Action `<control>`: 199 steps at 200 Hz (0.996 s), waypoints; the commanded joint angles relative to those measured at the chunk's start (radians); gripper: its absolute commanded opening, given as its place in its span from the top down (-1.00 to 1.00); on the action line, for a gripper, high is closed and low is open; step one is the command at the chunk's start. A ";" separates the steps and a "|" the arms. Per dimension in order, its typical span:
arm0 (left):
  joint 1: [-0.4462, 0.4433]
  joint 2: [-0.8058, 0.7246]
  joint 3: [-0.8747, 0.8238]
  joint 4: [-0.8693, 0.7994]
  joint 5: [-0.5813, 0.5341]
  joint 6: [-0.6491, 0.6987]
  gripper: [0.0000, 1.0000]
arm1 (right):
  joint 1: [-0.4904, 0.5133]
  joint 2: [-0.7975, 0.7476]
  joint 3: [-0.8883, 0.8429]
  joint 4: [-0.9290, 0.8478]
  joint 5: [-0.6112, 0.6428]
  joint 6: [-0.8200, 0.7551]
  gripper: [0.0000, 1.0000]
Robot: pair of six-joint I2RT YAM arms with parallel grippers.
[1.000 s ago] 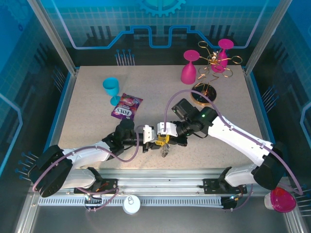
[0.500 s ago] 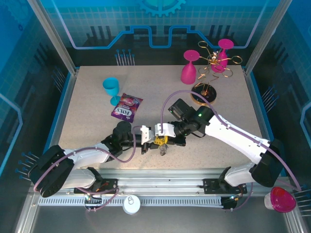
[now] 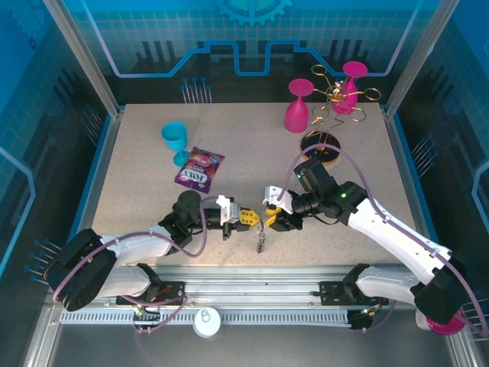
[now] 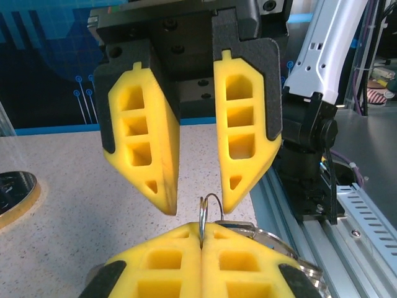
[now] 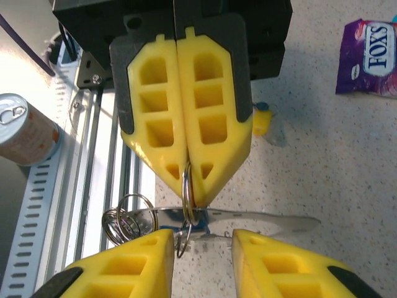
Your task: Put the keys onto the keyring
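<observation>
From above, the right gripper (image 3: 269,220) has just backed off. A second ago it was pressed up against the left gripper (image 3: 244,217); now it stands just to that gripper's right with a sliver of table (image 3: 137,176) showing between them, its forearm reaching in low from the right base. The left arm lies low along the near edge, wrist level and pointing across, and the keyring (image 3: 261,238) dangles just below the left gripper's tips. In the left wrist view the left gripper (image 4: 201,239) is clenched flat on a thin loop of the keyring (image 4: 203,211), which stands up out of the seam. Straight ahead, the right gripper (image 4: 198,186) faces it tip to tip, released, its jaws spread with nothing caught between them. In the right wrist view the right gripper (image 5: 201,248) is likewise spread and empty, while opposite it the left gripper (image 5: 188,177) pinches the keyring (image 5: 186,205) wire at its very tips. A flat silver key (image 5: 260,220) hangs level just under those tips, with a bunch of small loops (image 5: 124,217) beside them. I judge the hand-over done: the ring rests with the left gripper alone, freeing the right to thread or fetch. Whether that key sits fully on the wire I cannot tell. A small yellow piece (image 5: 262,122) lies on the table just beyond the left gripper, possibly a key head, too small to say.
</observation>
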 commanded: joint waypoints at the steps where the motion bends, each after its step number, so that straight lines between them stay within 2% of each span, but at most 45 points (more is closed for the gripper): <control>1: 0.007 -0.007 -0.006 0.067 0.042 -0.017 1.00 | -0.010 -0.006 -0.026 0.089 -0.081 0.057 0.38; 29: 0.006 -0.010 -0.006 0.065 0.044 -0.020 1.00 | -0.011 0.008 -0.030 0.121 -0.106 0.078 0.50; 40: 0.005 -0.012 -0.006 0.067 0.044 -0.022 1.00 | -0.011 0.011 -0.031 0.129 -0.113 0.084 0.68; 53: 0.006 -0.013 -0.006 0.066 0.044 -0.025 1.00 | -0.011 0.014 -0.029 0.128 -0.114 0.082 1.00; 68: 0.007 -0.015 -0.006 0.060 0.035 -0.024 1.00 | -0.011 0.010 -0.027 0.114 -0.101 0.076 1.00; 79: 0.006 -0.015 -0.003 0.048 0.010 -0.023 0.74 | -0.010 0.008 -0.020 0.089 -0.082 0.062 1.00; 94: 0.006 -0.019 0.008 -0.006 -0.013 0.002 0.64 | -0.003 0.016 0.004 0.026 -0.042 0.019 1.00; 116: 0.006 -0.034 0.032 -0.116 -0.014 0.049 0.64 | 0.017 0.044 0.048 -0.073 0.016 -0.051 1.00; 199: 0.007 -0.023 0.042 -0.155 -0.014 0.073 0.73 | 0.095 0.157 0.162 -0.164 0.098 -0.139 1.00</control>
